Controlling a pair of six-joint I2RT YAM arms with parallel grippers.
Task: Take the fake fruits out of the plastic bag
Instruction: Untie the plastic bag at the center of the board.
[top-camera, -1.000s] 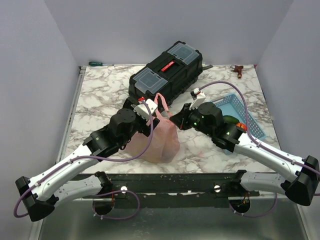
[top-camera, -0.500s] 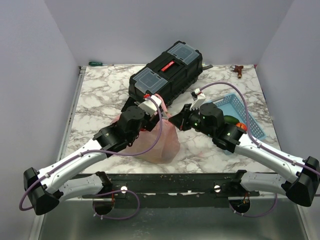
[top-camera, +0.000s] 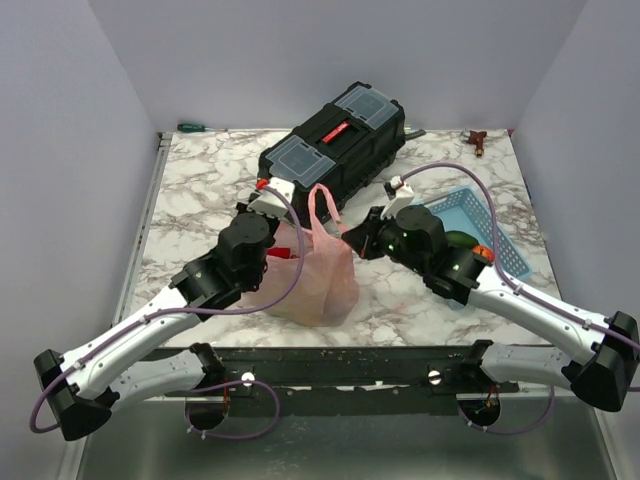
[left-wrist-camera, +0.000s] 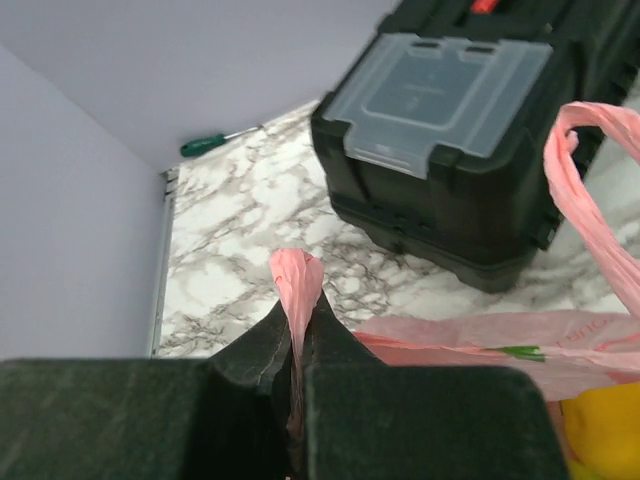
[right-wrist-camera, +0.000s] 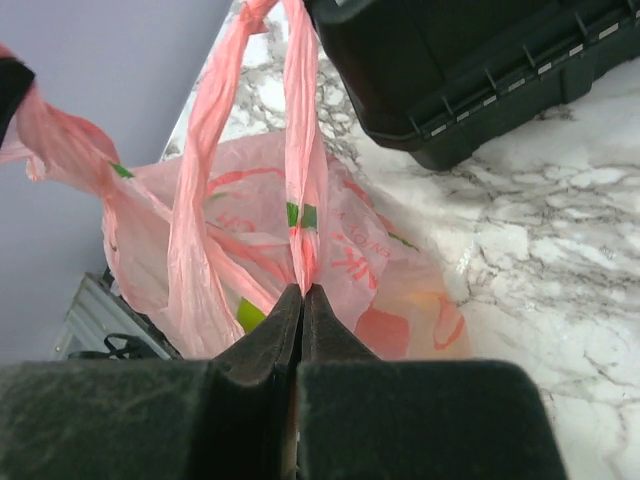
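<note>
The pink plastic bag (top-camera: 315, 280) stands on the marble table in front of the toolbox, with one loop handle (top-camera: 322, 205) sticking up. My left gripper (left-wrist-camera: 297, 300) is at the bag's left side (top-camera: 275, 212), shut on a pinched fold of its rim. At the right side my right gripper (right-wrist-camera: 302, 292) is shut on the base of that loop handle (top-camera: 350, 240). The bag's mouth is stretched between them. A yellow fruit (left-wrist-camera: 600, 440) shows inside the bag, and a yellow-green patch (right-wrist-camera: 250, 315) shows through the film. A green fruit (top-camera: 458, 240) and a red-orange one (top-camera: 482, 252) lie in the basket.
A black toolbox (top-camera: 335, 140) stands just behind the bag. A light blue mesh basket (top-camera: 500, 225) sits to the right, under the right arm. A green-handled screwdriver (top-camera: 190, 127) lies at the back left corner and a small brown object (top-camera: 480, 142) at the back right.
My left gripper was open over the bag; it has shut on the bag's left rim and drawn back to the left, spreading the mouth. The right gripper has kept its hold.
</note>
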